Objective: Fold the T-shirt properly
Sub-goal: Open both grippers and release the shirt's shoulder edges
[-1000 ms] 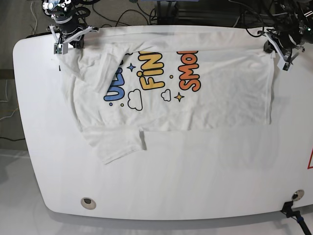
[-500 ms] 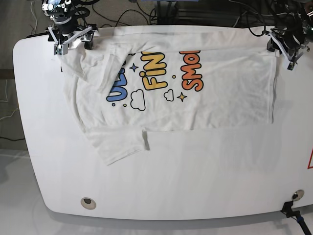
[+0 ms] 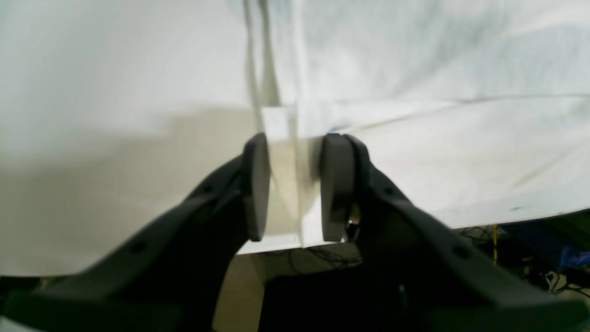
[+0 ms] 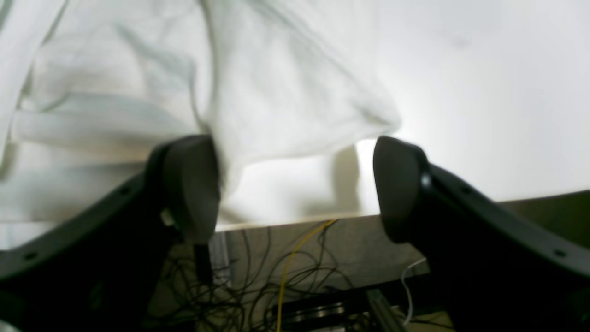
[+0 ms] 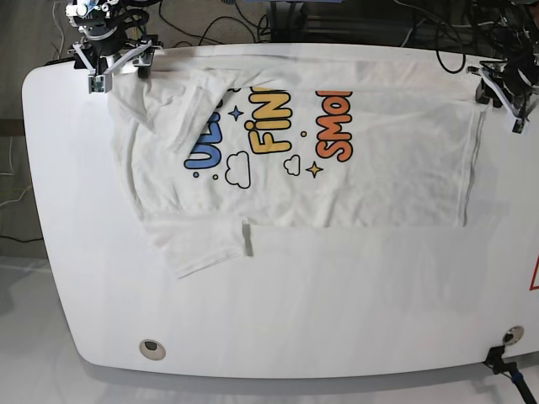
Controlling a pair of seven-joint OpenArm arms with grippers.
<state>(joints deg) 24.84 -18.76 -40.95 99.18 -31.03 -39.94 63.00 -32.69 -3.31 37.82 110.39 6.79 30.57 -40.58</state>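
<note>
The left claw (image 3: 292,184), in its own wrist view, stands partly parted at the frame's centre, and a blurred pale strip shows between its dark round pads; whether that strip is a hem pinched or merely passing through, I cannot tell. The large white cotton T-shirt (image 3: 415,92) spreads above and to the right of it.

In the right wrist view the right claw (image 4: 295,189) gapes wide with nothing gripped. A rumpled shoulder of the shirt (image 4: 276,101) hangs down from the upper left, brushing the left pad, with bare white desk (image 4: 484,92) to the right.

In the base view the shirt (image 5: 379,177) lies with its long axis across the frame, along the desk's (image 5: 295,303) far edge. The right claw (image 5: 109,63) sits at the upper left by the collar end, the left claw (image 5: 505,97) at the upper right by the bottom hem. Each arm is nearest its own end.
</note>
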